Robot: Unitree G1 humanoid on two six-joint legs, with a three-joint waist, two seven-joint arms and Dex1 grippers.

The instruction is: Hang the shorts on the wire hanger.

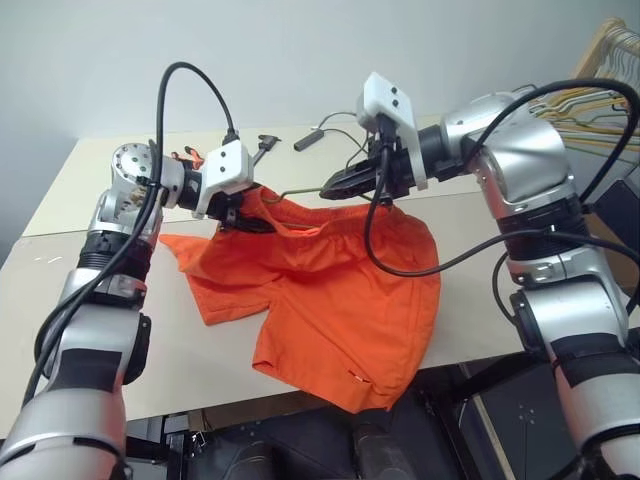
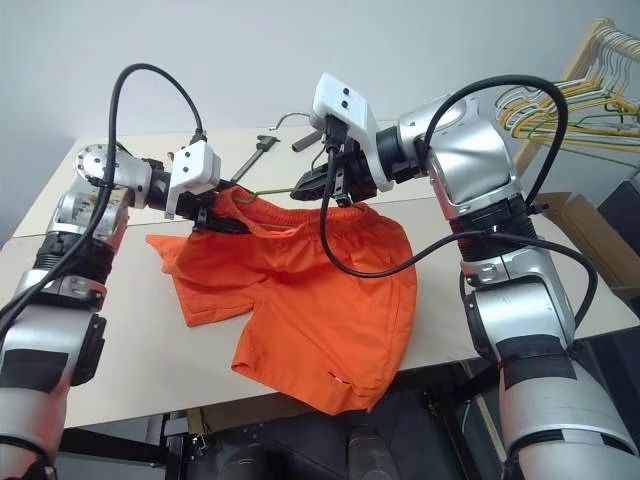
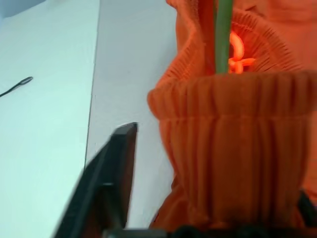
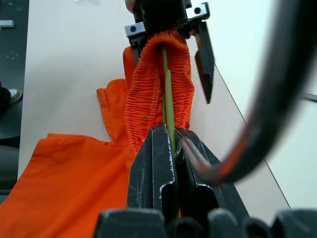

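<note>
Right end effector (image 4: 174,148): fingers together, clamped on the wire hanger (image 4: 167,94). The thin olive wire runs straight out from between the fingertips into the gathered waistband of the shorts (image 4: 148,94).

Left end effector (image 1: 243,212): at the far end of that same waistband, fingers apart. One black finger (image 3: 106,178) stands clear of the cloth over bare tabletop (image 3: 44,148); the elastic band bunches against the other side, whose finger is hidden by fabric. Whether it actually pinches the band: cannot tell.

The two end effectors face each other above the tabletop, left one at about 9 o'clock of the waistband, right one at about 2 o'clock. The waistband is lifted off the surface between them, with the wire passing inside it.

Shorts hang and spread from there toward 5 o'clock; one leg drapes over the near tabletop edge, the other lies flat toward 8 o'clock.

At 1 o'clock, well apart, a bunch of yellow and pale hangers (image 2: 590,90).
</note>
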